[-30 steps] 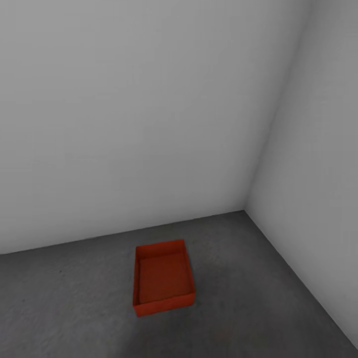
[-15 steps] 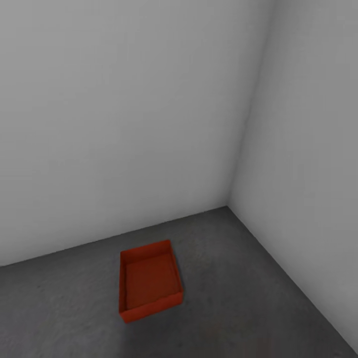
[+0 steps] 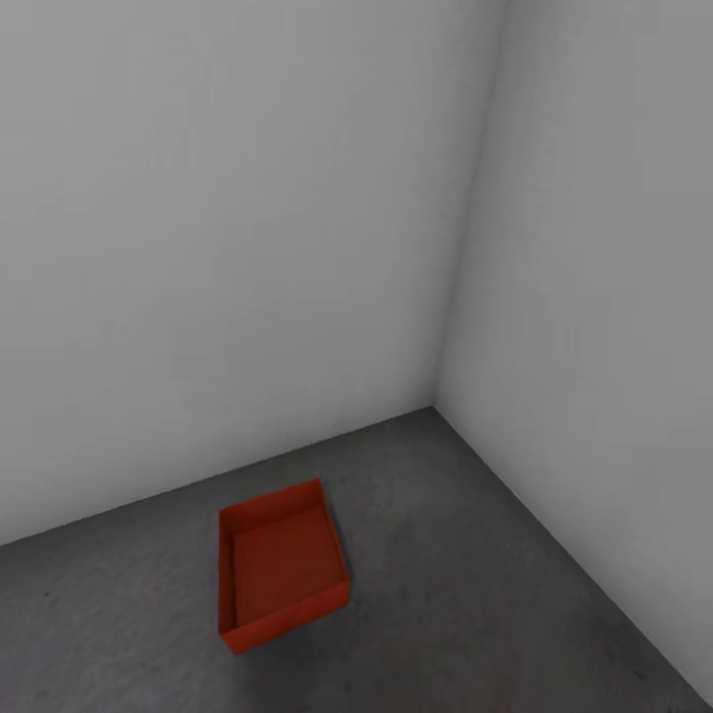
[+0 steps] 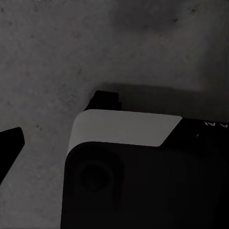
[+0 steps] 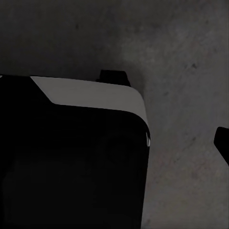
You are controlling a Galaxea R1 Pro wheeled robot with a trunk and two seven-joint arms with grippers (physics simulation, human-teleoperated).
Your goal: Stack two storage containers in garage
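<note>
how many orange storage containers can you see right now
1. The storage container sits open and empty on the grey concrete floor, near the corner where the two pale walls meet. A second one may be outside the camera views.

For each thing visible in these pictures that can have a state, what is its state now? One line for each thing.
storage container: upright on the floor, open top, nothing inside, nothing stacked on it.
floor: dark grey concrete, bears one orange-red container near the corner of the walls.
left gripper: one dark finger tip at the picture's edge; open or shut cannot be told.
right gripper: one dark finger tip at the edge; cannot be told.
</note>
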